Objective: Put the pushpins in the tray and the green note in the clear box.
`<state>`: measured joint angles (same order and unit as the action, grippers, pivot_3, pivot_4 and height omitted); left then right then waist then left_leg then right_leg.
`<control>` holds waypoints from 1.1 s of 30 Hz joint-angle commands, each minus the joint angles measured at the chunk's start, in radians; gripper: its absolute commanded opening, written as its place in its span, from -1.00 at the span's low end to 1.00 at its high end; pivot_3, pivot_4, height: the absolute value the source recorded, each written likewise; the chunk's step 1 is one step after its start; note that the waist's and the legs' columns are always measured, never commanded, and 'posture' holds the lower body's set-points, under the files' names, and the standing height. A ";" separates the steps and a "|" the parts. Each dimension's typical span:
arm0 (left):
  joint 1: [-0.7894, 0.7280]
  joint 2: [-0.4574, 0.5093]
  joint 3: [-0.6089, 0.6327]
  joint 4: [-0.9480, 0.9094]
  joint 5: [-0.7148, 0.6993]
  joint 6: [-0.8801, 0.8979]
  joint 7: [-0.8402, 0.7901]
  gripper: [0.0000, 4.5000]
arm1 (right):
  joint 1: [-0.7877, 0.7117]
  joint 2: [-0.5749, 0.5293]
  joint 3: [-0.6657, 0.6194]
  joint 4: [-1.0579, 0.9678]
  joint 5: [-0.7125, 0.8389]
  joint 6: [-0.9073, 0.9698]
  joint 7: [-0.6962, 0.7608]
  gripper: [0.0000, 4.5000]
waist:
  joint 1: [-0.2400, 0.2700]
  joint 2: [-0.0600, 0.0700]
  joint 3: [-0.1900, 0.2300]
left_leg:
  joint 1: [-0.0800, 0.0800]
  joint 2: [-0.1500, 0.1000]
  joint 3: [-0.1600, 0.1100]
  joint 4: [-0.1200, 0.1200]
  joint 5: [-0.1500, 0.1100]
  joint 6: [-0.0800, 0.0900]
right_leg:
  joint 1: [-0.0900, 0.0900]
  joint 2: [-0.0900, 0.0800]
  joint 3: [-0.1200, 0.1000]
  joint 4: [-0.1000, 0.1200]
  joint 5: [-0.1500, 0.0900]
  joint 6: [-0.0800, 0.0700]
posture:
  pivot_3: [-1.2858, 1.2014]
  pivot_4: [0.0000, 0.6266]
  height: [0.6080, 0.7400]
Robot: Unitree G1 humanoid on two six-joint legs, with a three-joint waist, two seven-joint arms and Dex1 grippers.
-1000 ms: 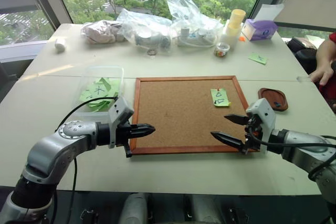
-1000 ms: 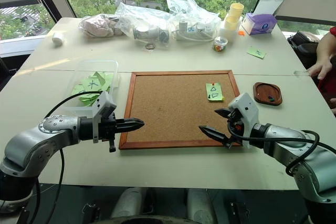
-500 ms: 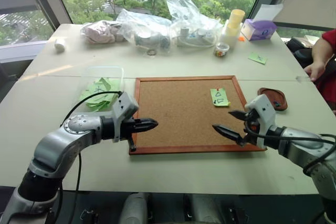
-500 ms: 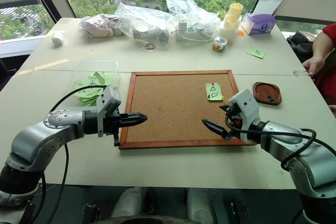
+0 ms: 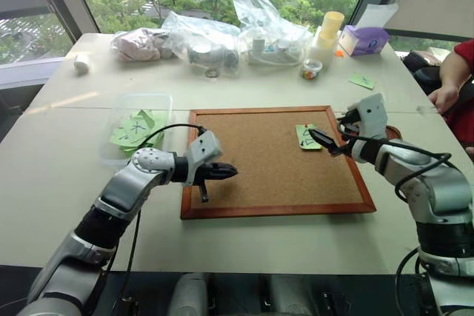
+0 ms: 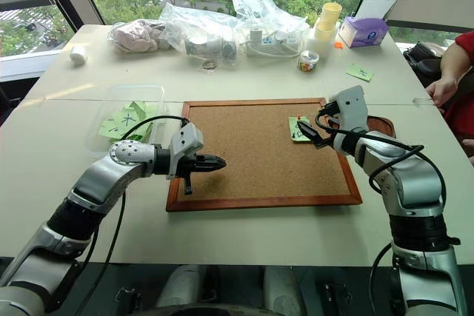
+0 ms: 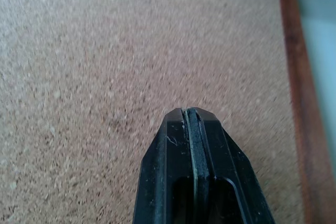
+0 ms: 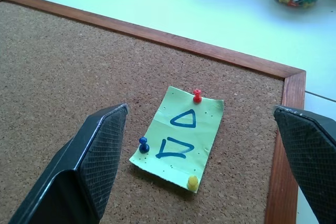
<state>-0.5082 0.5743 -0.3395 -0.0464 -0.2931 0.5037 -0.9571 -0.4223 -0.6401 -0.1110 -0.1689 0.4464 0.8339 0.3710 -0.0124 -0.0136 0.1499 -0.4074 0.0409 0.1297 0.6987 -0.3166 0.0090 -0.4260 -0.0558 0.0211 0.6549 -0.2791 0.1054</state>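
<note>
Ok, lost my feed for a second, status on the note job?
Right gripper open, hovering over green note. Note pinned to corkboard by three pushpins. Left gripper shut, empty. Nothing blocking.

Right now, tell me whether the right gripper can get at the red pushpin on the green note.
Probably yes. The right gripper, open, faces the green note on the corkboard; nothing lies between it and the red pushpin.
</note>
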 commanded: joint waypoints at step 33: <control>0.033 -0.060 -0.041 -0.061 0.156 0.014 0.000 -1.00 | -0.251 0.184 0.068 0.527 -0.220 -0.296 0.088 -0.97 | -0.001 0.003 -0.002 | 0.000 0.002 0.001 0.000 0.000 0.000 | 0.001 -0.001 0.000 0.001 0.000 0.000 | 0.03 -0.52 0.93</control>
<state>-0.4854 0.5242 -0.3563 -0.0936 -0.1402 0.5070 -0.9510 -0.6515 -0.4691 -0.0303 0.3796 0.2146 0.5521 0.4512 -0.0137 -0.0109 0.1484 -0.4068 0.0432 0.1305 0.6988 -0.3166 0.0091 -0.4254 -0.0571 0.0208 0.6558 -0.2790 0.1056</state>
